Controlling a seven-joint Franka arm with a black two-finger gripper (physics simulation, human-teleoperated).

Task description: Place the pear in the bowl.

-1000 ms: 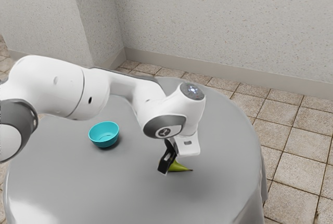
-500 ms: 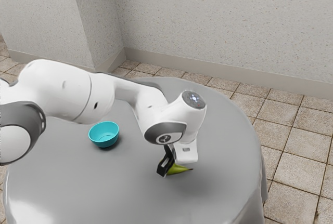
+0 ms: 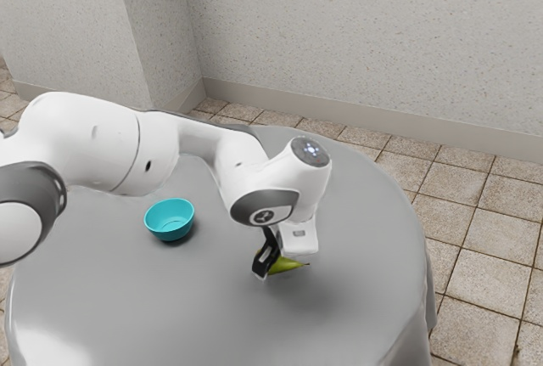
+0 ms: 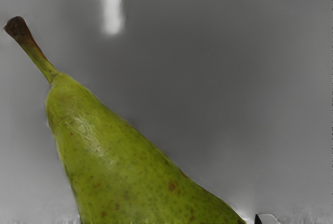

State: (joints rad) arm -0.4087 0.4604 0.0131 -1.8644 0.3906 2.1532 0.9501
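Green pear [image 3: 287,267] with speckled skin is pinched by my black jaws, seemingly just above the round desk [image 3: 161,315]. Its long axis lies almost level, and the narrow end points to the exterior view's right; in the wrist view, the brown stem [image 4: 32,48] leads away from the jaws. The turquoise round bowl [image 3: 172,232] stands upright on the desk, well apart from the pear, toward the exterior view's left. A smooth grey cloth [image 3: 365,298] covers the desk, with folds at the edge. Around are pale speckled walls [image 3: 356,35] meeting in a corner, and a floor [image 3: 479,285] of beige square tiles.
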